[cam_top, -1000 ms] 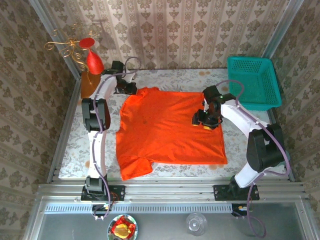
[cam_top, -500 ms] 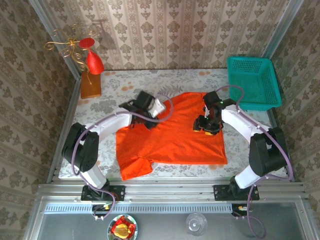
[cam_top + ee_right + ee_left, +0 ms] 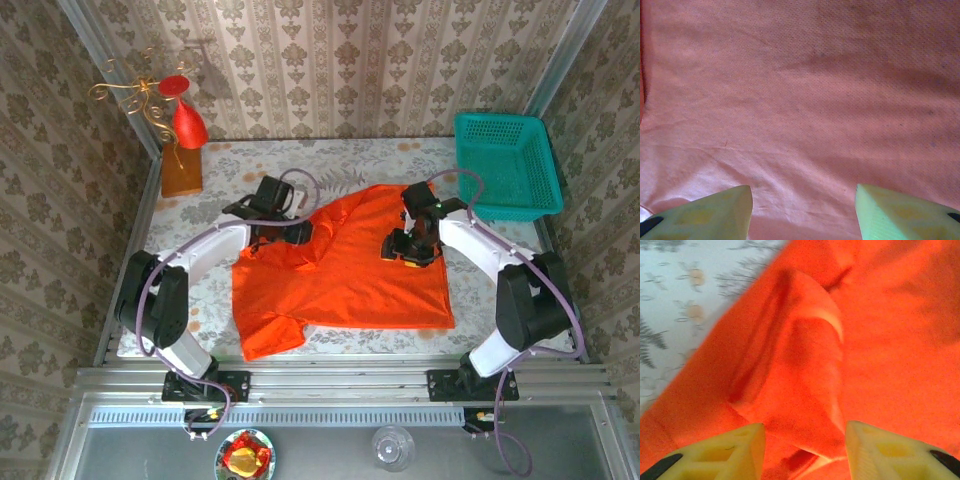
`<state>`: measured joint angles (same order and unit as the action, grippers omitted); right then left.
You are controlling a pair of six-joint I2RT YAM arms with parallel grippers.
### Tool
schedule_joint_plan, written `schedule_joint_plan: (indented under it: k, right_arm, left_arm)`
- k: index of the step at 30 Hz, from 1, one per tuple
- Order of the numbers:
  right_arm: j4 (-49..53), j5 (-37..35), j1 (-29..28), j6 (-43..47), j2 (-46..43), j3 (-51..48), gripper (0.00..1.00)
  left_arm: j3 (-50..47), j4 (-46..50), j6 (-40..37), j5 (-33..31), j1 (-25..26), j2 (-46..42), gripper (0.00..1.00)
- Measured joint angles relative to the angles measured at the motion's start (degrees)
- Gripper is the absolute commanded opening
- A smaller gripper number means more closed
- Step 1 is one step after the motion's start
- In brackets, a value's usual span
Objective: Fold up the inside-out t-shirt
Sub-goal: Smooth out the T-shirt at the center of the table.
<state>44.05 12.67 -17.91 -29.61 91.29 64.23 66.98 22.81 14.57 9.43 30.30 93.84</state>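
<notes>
The left tool (image 3: 805, 439) is spread astride a fold of the t-shirt (image 3: 340, 280). The right tool (image 3: 803, 204), also spread, hangs over flat fabric.

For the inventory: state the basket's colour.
The basket is teal, clearest in the top external view.

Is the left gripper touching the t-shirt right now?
Cannot tell. In the left wrist view the left gripper stands open astride a raised fold of the t-shirt, but neither contact nor a gap shows plainly there.
</notes>
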Motion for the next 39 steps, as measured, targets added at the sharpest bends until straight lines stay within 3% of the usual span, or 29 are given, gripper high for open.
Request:
schedule_joint_plan:
  k: [7, 14, 23, 28, 34, 39]
  right_arm:
    - [-0.63, 0.24, -0.63, -0.42, 1.09, 0.04, 0.58]
    - [-1.07, 0.66, -1.01, -0.63, 1.6, 0.04, 0.57]
    - [-1.27, 0.83, -1.27, -0.66, 1.6, 0.04, 0.57]
    - [-1.27, 0.83, -1.38, -0.66, 1.62, 0.04, 0.57]
    - [-1.25, 0.81, -1.49, -0.66, 1.64, 0.04, 0.57]
    - [-1.2, -0.35, -1.46, -0.74, 1.64, 0.04, 0.57]
  left_arm:
    - [3.76, 1.62, 8.22, 4.66, -5.05, 6.86, 0.41]
    - [4.42, 3.56, 10.97, 6.29, -6.4, 12.61, 0.4]
    - [5.01, 4.04, 11.56, 7.17, -6.23, 15.54, 0.21]
    - [6.64, 5.07, 10.43, 6.4, -5.14, 15.67, 0.08]
    - [10.16, 6.6, 5.68, 5.66, -2.08, 14.32, 0.04]
    - [13.88, 8.15, -2.25, 10.23, 4.7, 11.41, 0.06]
